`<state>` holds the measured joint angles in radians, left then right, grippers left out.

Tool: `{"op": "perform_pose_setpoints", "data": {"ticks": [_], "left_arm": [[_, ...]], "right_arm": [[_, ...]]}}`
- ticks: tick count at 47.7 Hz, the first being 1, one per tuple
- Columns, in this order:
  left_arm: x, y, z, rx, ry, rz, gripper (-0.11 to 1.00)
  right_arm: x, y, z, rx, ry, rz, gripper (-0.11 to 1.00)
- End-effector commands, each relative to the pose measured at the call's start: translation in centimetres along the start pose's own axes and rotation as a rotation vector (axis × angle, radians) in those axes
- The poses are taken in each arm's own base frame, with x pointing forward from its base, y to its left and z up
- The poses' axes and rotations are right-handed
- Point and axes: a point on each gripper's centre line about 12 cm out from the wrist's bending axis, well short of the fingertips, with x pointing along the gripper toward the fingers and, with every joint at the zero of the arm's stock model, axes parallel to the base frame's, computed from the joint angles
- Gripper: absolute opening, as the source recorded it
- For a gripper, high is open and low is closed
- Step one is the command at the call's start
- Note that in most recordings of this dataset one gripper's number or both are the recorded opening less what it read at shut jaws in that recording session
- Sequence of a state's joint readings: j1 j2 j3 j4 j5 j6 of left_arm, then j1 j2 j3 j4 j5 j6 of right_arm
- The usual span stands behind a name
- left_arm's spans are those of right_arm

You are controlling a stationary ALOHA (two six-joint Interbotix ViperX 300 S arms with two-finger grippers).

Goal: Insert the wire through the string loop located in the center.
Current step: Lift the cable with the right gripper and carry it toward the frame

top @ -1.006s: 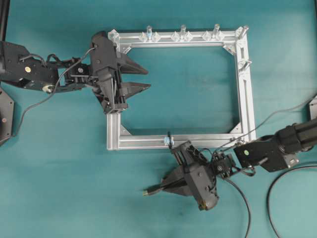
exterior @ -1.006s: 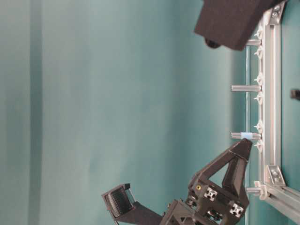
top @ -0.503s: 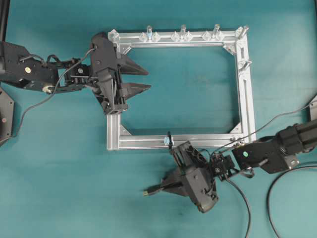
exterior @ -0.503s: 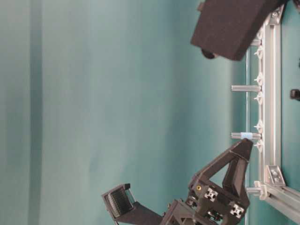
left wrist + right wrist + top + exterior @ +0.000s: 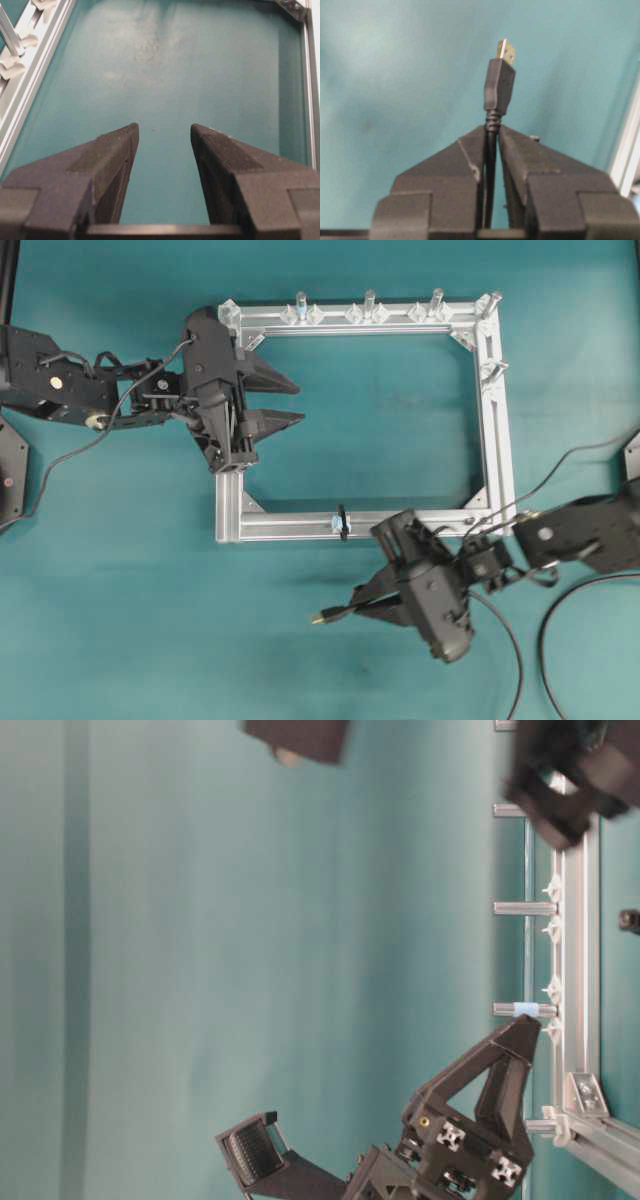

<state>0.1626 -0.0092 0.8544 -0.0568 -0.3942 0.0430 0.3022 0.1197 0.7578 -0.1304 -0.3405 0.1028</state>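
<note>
Your right gripper (image 5: 491, 131) is clenched on the wire (image 5: 498, 87), pinching the thin black cable just behind its plug, so the plug and its gold tip stick out past the fingertips. In the overhead view that gripper (image 5: 362, 602) sits outside the aluminium frame (image 5: 497, 420), just below its near rail, with the gold tip pointing away from the frame rather than toward it. The string loop (image 5: 341, 521) stands upright on its pale-blue mount on that same near rail, near the gripper but apart from it — the wire is not yet through. Your left gripper (image 5: 164, 137) hangs released and holds nothing, its jaws spread over the bare teal mat inside the frame, well apart from the loop. The likely trouble from here: the loop is tiny and soft, so a plug that arrives slightly off line will probably push it flat or slide past it. You also hold the cable, not the plug body — the plug may droop or twist as you turn it. The trailing cable could drag against the rail.
</note>
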Motion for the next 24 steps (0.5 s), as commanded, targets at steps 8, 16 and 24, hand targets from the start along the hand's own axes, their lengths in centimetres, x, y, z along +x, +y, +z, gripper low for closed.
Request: {"op": "perform_pose_setpoints", "data": {"ticks": [8, 16, 24], "left_arm": [[-0.3, -0.1, 1.5, 0.004, -0.046, -0.002, 0.5], [-0.3, -0.1, 1.5, 0.006, -0.046, -0.003, 0.5], [-0.3, -0.1, 1.5, 0.004, -0.046, -0.002, 0.5]], "right_arm": [[-2.3, 0.2, 1.8, -0.007, -0.023, -0.004, 0.1], [-2.6, 0.2, 2.0, -0.008, -0.025, -0.004, 0.1], [-2.6, 0.2, 2.0, -0.008, -0.025, -0.004, 0.1]]}}
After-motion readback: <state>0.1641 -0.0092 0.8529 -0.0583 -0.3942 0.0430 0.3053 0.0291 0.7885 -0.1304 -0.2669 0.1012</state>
